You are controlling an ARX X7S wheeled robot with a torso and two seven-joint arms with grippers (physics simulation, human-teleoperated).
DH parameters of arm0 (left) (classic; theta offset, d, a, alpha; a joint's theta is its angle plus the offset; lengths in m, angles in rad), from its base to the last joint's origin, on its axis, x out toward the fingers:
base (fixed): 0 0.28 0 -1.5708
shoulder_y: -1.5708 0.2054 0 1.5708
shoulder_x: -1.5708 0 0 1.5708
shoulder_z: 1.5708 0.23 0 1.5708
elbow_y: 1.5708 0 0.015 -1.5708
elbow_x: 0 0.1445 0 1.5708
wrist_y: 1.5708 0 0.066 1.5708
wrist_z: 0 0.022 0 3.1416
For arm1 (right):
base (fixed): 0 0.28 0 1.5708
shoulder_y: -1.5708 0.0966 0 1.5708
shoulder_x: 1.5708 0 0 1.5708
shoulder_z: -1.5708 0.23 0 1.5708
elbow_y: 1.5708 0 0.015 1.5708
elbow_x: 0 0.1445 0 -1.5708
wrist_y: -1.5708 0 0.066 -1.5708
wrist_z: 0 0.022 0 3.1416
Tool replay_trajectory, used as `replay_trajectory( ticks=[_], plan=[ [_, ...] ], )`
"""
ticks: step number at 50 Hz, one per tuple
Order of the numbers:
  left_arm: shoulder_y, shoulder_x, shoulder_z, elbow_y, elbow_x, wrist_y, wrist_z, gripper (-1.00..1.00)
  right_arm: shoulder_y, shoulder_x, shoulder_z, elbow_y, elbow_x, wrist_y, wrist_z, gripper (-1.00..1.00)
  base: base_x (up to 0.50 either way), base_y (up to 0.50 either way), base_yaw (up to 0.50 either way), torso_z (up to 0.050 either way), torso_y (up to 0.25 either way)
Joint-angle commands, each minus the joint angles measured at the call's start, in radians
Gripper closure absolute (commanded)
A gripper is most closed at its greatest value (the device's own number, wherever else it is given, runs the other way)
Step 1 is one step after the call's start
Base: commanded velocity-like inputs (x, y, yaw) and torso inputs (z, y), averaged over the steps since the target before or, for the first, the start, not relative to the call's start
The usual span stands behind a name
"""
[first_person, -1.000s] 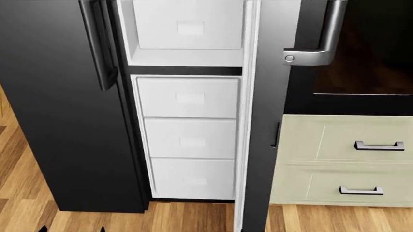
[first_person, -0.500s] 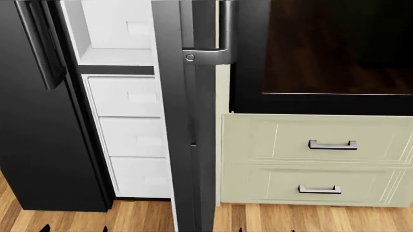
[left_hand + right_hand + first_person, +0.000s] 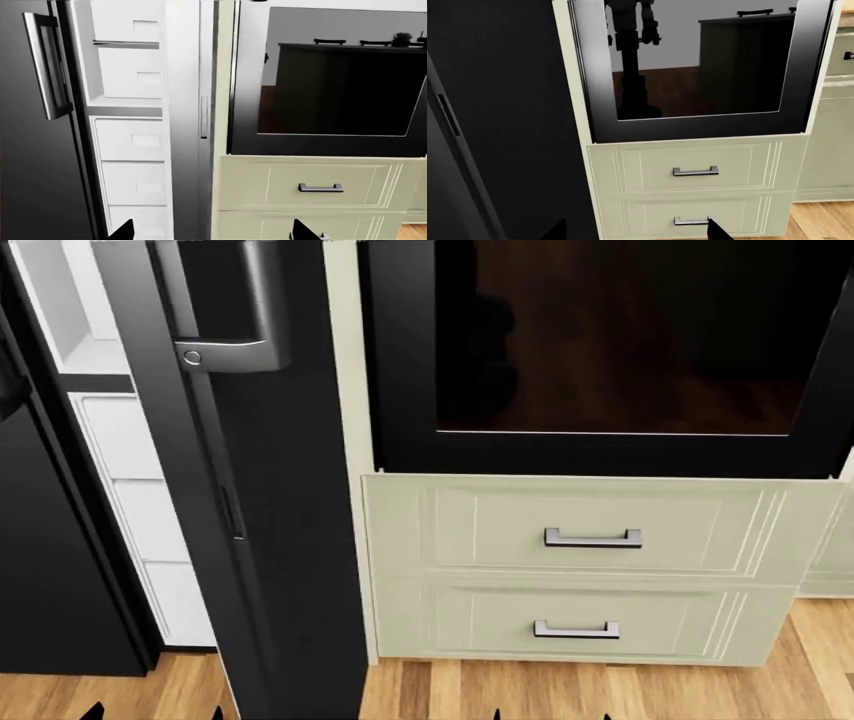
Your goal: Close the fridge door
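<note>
1. Left gripper (image 3: 208, 231) – only two dark fingertips show at the left wrist view's edge, set wide apart, nothing between them.
2. Right gripper (image 3: 635, 231) – same: tips spread, holding nothing, facing the cream drawers (image 3: 694, 172).
3. Fridge door (image 3: 287, 540) – tall, narrow, glossy black front, long dark grey vertical handle (image 3: 247, 310); white lining on its back face in the left wrist view.
4. Long axis vertical; door stands ajar, swung out edge-on between the white fridge bins (image 3: 140, 510) and the oven door (image 3: 607, 340), hinge side by the oven.
</note>
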Motion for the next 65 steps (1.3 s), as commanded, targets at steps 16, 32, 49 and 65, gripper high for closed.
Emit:
replay_trajectory(
  ticks=[16,32,49,65],
  plan=[
    [-0.005,-0.018,0.021,0.005,-0.015,0.000,-0.022,-1.00,0.004,0.016,-0.019,-0.003,0.018,-0.005,0.018,-1.00,0.00,-0.50,0.00,0.000,0.000],
    [-0.014,-0.027,0.035,-0.008,-0.020,0.002,-0.027,-1.00,0.017,0.023,-0.034,0.009,0.018,0.003,0.034,-1.00,0.00,-0.41,0.00,0.000,0.000],
    [-0.018,-0.035,0.046,-0.005,-0.029,-0.002,-0.039,-1.00,0.028,0.033,-0.046,0.017,0.026,0.034,0.049,-1.00,0.37,0.00,0.00,0.000,0.000],
    [-0.014,-0.046,0.052,0.010,-0.039,-0.007,-0.049,-1.00,0.024,0.039,-0.051,-0.003,0.039,0.041,0.063,-1.00,0.50,0.00,0.00,0.000,0.000]
  ],
)
